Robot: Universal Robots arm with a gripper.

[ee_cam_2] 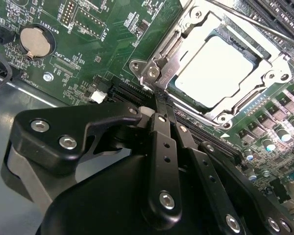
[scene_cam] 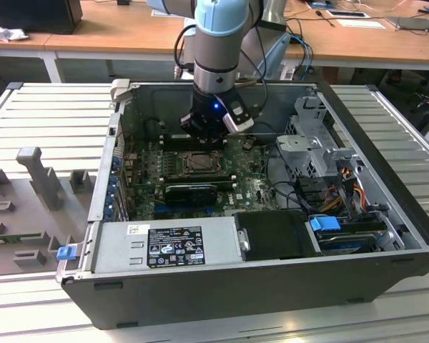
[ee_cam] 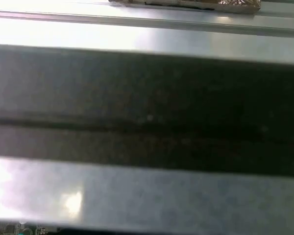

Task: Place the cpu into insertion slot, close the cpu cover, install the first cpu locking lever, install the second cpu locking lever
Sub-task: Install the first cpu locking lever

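Cpu (ee_cam_2: 220,68), one in count, sits seated in the insertion slot (ee_cam_2: 257,49) with its pale face showing through the window of the cpu cover (ee_cam_2: 186,36), which lies down over it. In the second wrist view, the tool (ee_cam_2: 162,108) has its fingers (ee_cam_2: 161,142) drawn together, nothing held, with the tips at the socket corner just ahead. The socket lies directly beyond the tips. One thin locking lever (ee_cam_2: 250,22) runs along the socket's far side. In the exterior view the tool (scene_cam: 209,131) hangs over the motherboard (scene_cam: 254,187) inside the case (scene_cam: 357,271).
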